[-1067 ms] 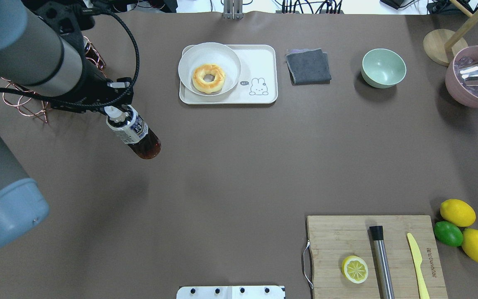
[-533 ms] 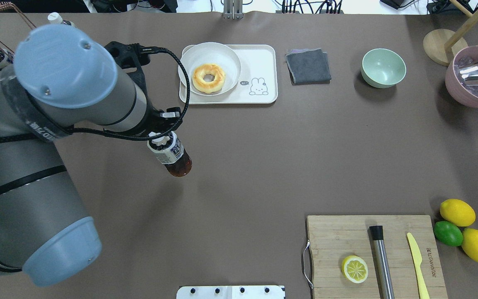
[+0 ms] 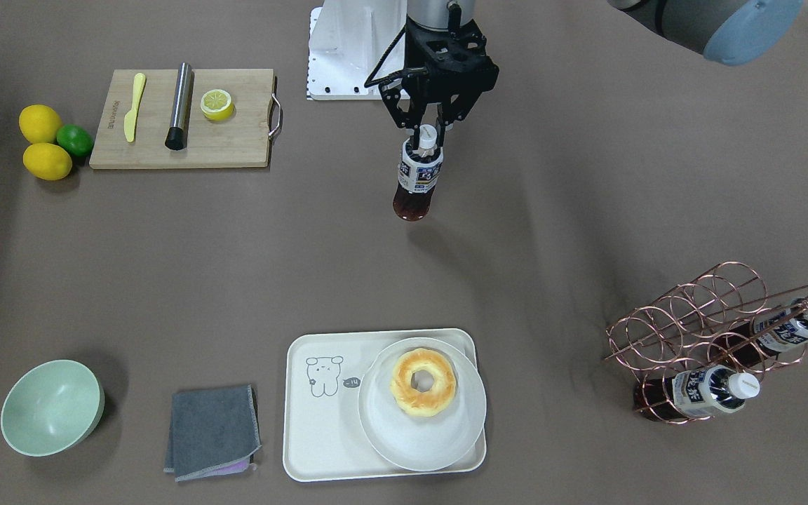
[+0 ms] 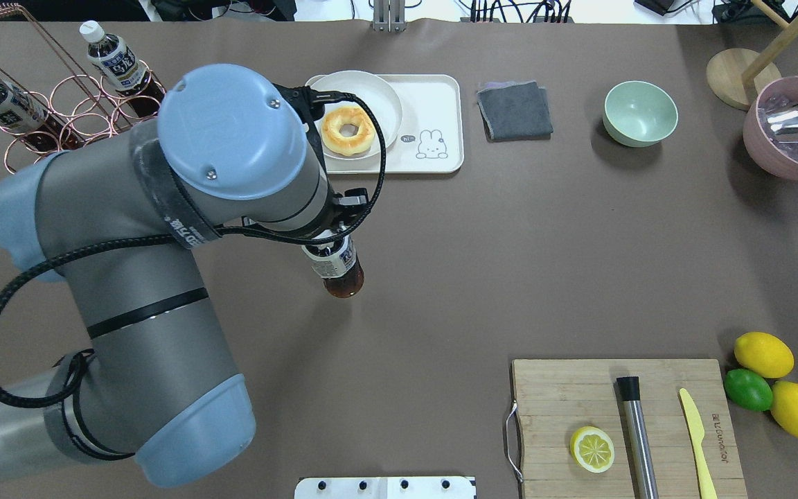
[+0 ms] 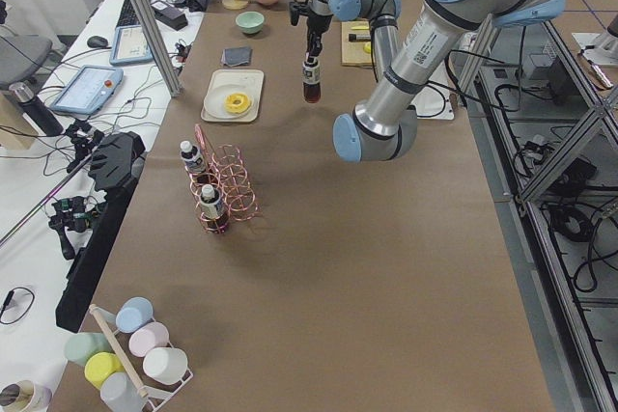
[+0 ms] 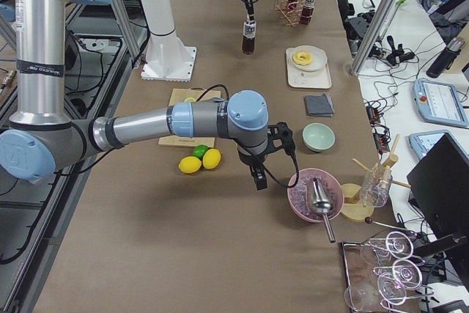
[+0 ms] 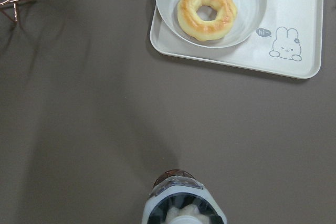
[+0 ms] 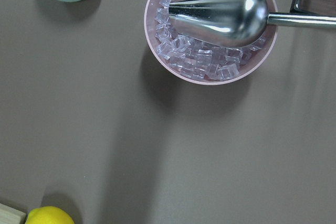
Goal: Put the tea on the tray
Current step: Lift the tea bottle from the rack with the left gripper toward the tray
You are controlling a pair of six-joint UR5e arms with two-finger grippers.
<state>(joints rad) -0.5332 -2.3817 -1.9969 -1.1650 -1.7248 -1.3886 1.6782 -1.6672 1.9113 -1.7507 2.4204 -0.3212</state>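
Jaws of the left gripper [image 3: 429, 133] were clenched on the white cap of the tea [image 3: 416, 179], a small bottle of dark reddish-brown liquid with a white-and-navy label. It hung upright beneath them. The bottle was raised off the brown surface [image 3: 586, 210], and its shadow fell apart from it on the paper. It hung over a bare stretch of that surface, between the robot's base and the tray [image 3: 320, 438], well apart from the tray and not on it.

The cream-white tray carried a round white plate [image 3: 418, 438] at one end, with a glazed doughnut [image 3: 423, 382] lying in it. The other end was bare apart from a small line-drawn animal [image 3: 323, 375]. On the robot's left, a copper wire rack [image 3: 698, 330] held two more bottles of the same kind [image 3: 716, 393], both standing upright in its rings.

The right gripper [image 6: 259, 177] hung near a pink bowl of ice cubes [image 8: 210, 30] with a metal scoop [image 8: 220, 17] resting in it. Its jaws were wide open.
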